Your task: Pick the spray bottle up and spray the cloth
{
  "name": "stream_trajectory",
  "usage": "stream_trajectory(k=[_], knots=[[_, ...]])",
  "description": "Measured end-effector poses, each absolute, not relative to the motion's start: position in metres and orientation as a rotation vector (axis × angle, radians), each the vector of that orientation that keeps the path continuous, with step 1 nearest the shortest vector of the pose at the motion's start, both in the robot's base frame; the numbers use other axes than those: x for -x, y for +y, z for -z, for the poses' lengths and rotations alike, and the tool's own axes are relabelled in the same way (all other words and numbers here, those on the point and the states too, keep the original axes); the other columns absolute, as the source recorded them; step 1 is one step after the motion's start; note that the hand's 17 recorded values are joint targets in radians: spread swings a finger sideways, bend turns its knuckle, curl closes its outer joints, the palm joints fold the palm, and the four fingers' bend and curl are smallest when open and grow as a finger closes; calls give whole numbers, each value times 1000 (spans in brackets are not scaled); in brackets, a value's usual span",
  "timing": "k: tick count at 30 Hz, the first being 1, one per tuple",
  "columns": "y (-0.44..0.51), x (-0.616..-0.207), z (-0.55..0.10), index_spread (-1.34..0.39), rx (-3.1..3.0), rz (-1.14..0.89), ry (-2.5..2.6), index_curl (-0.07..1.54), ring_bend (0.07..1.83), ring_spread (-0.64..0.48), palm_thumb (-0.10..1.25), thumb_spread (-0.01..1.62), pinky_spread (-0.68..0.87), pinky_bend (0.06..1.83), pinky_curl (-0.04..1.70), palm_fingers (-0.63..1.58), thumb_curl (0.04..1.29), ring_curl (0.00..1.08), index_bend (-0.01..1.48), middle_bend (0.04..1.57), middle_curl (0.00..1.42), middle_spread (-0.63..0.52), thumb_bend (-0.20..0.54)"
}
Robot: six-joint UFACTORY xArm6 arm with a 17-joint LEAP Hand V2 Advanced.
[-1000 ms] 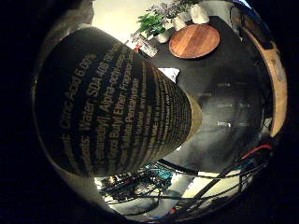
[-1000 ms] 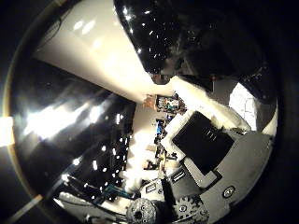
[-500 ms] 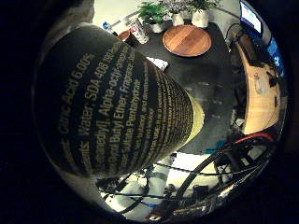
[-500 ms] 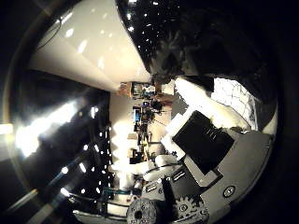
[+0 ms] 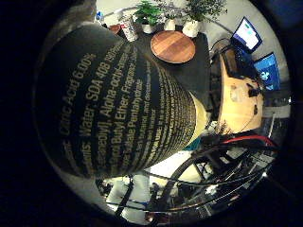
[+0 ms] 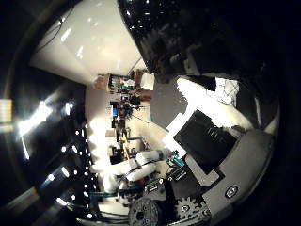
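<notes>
The spray bottle (image 5: 118, 104) fills most of the little finger side view, its dark label with pale print pressed close to my palm. Its glossy dark body (image 6: 188, 33) also shows in the thumb side view. My hand (image 6: 211, 165) appears there as white and black parts with a gear, wrapped beside the bottle and shut on it. A white checked piece of fabric (image 6: 225, 89), possibly the cloth, peeks out between the bottle and my hand; most of it is hidden.
Beyond the bottle lies a black table (image 5: 194, 78) with a round wooden board (image 5: 173, 46) and potted plants (image 5: 149, 12) at its far side. A wooden desk (image 5: 239, 99) with monitors (image 5: 248, 33) stands beside it.
The background has swung round in both views while the bottle keeps its place against my palm: the hand has turned with the bottle in it.
</notes>
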State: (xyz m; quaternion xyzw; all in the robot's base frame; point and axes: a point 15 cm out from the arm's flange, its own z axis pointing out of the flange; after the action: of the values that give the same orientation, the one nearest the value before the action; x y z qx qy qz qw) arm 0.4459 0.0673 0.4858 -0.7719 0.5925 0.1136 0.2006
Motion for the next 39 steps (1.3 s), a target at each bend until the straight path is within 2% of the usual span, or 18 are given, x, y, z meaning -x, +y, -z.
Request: stream_trajectory(k=[5, 11, 16, 23, 39], knots=[[74, -443, -481, -325, 2202, -288, 1696, 1036, 1321, -285, 973, 798, -174, 1041, 1584, 1034, 834, 985, 974, 1182, 1106, -249, -19], [77, -442, -472, -327, 2322, -149, 1750, 1042, 1314, -287, 973, 792, -172, 1035, 1587, 1038, 838, 990, 972, 1178, 1110, -251, -19], [86, -465, -469, -326, 2367, 45, 1764, 1041, 1305, -288, 969, 795, -171, 1029, 1589, 1046, 842, 993, 975, 1170, 1114, -252, -18], [94, -492, -434, -323, 2413, 162, 1798, 1039, 1296, -291, 968, 797, -169, 1021, 1593, 1051, 847, 999, 977, 1161, 1119, -254, -18], [140, -493, -313, -328, 2471, 71, 1828, 1054, 1282, -299, 964, 808, -167, 1020, 1596, 1050, 853, 1022, 967, 1158, 1126, -257, -18]])
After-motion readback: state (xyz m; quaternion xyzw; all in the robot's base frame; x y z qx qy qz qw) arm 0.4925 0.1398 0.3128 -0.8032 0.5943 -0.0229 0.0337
